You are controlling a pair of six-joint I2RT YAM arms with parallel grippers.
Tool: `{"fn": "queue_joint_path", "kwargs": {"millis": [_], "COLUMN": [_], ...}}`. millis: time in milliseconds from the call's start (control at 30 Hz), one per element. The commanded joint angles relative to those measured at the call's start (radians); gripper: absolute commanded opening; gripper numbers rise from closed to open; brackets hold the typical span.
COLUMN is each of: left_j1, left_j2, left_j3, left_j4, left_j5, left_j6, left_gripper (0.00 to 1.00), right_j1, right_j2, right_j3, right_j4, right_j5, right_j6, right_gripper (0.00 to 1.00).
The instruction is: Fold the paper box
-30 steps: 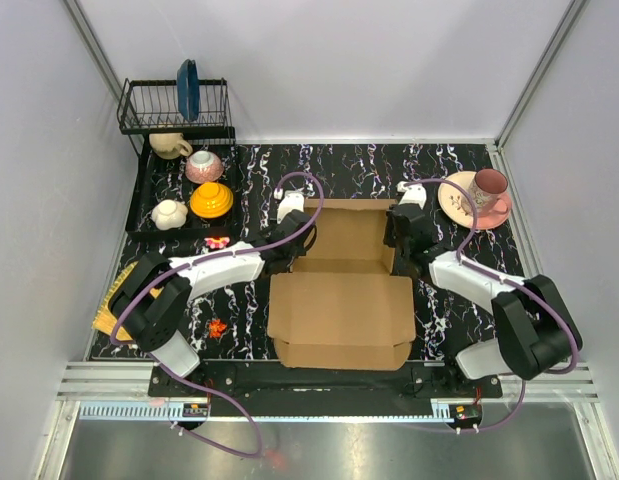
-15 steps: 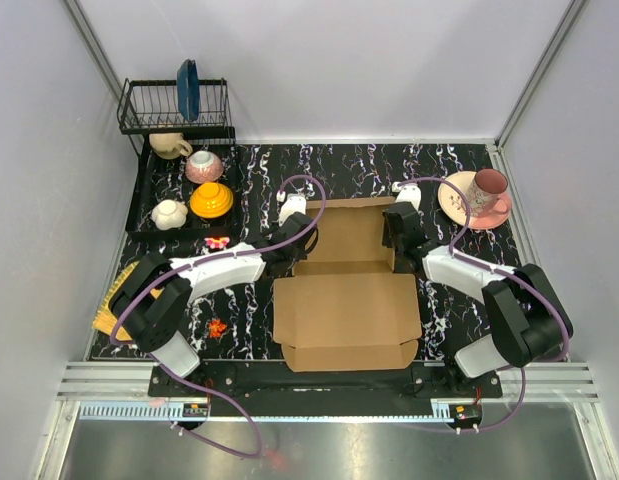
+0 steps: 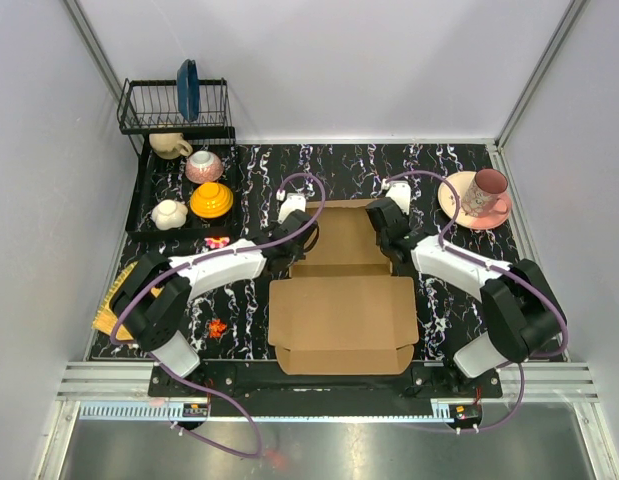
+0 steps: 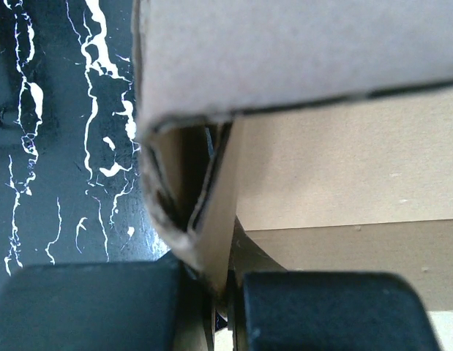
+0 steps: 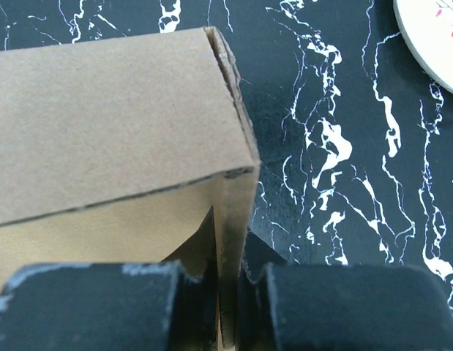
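Note:
The paper box is plain brown cardboard in the middle of the black marbled table: a shallow tray half at the back and a flat lid panel with flaps toward the arms. My left gripper is shut on the tray's left side wall, which runs down between its black fingers. My right gripper is shut on the right side wall, pinched thin between its black fingers. That wall stands up in the right wrist view.
A pink cup on a plate sits at the back right, close to the right arm. A black dish rack with a blue plate stands back left, above a tray of cups and an orange bowl. A yellow mat lies at the left edge.
My right gripper has moved left and back and closed on the right wall. The box has shifted slightly. The left gripper keeps its hold in nearly the same place.

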Motion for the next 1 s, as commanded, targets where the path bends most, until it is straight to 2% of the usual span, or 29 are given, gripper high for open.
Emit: {"fn": "queue_joint_path", "kwargs": {"millis": [0,133,200,233,267,367,433,500,533,567,600,633,700,733,867,900,967], "left_j1": [-0.028,-0.028,-0.029,-0.029,-0.029,-0.029,-0.029,-0.029,-0.029,-0.029,-0.029,-0.029,-0.029,-0.029,-0.028,-0.029,-0.035], "left_j2": [0.000,-0.039,-0.074,-0.109,-0.126,-0.151,-0.140,-0.129,-0.114,-0.102,-0.052,-0.021,0.082,0.116,0.210,0.229,0.239], "left_j3": [0.084,0.022,-0.035,-0.104,-0.141,-0.252,-0.291,-0.333,-0.383,-0.410,-0.452,-0.468,-0.493,-0.494,-0.454,-0.454,-0.468], "left_j4": [0.013,0.067,0.192,0.249,0.389,0.655,0.755,0.968,1.054,1.245,1.355,1.565,1.751,1.899,1.920,1.920,1.920], "left_j5": [0.075,0.054,0.041,0.015,-0.001,-0.051,-0.083,-0.106,-0.133,-0.143,-0.141,-0.141,-0.135,-0.134,-0.126,-0.124,-0.140], "left_j6": [0.049,0.044,0.055,0.064,0.082,0.119,0.139,0.181,0.194,0.234,0.265,0.294,0.365,0.398,0.374,0.359,0.311], "left_gripper": [0.00,0.00,0.00,0.00,0.00,0.00,0.00,0.00,0.01,0.01,0.02,0.04,0.07,0.11,0.16,0.17,0.17], "right_j1": [0.019,0.021,0.021,0.022,0.022,0.021,0.022,0.022,0.022,0.024,0.021,0.022,0.022,0.022,0.022,0.022,0.022], "right_j2": [-0.006,-0.072,-0.106,-0.142,-0.160,-0.198,-0.203,-0.203,-0.198,-0.189,-0.165,-0.151,-0.097,-0.077,0.035,0.055,0.052], "right_j3": [0.052,0.005,-0.061,-0.090,-0.151,-0.248,-0.274,-0.322,-0.339,-0.361,-0.363,-0.362,-0.365,-0.371,-0.334,-0.328,-0.317], "right_j4": [-0.124,-0.069,-0.005,0.090,0.130,0.360,0.478,0.575,0.685,0.733,0.787,0.807,0.891,0.919,0.974,0.956,0.909], "right_j5": [-0.004,-0.063,-0.099,-0.108,-0.111,-0.103,-0.103,-0.097,-0.096,-0.091,-0.096,-0.099,-0.106,-0.102,-0.103,-0.112,-0.120], "right_j6": [0.014,0.024,0.002,-0.007,-0.016,-0.039,-0.056,-0.086,-0.099,-0.107,-0.123,-0.128,-0.136,-0.136,-0.117,-0.108,-0.072], "right_gripper": [0.00,0.00,0.00,0.00,0.00,0.00,0.00,0.00,0.00,0.00,0.00,0.00,0.00,0.00,0.09,0.21,0.34]}}
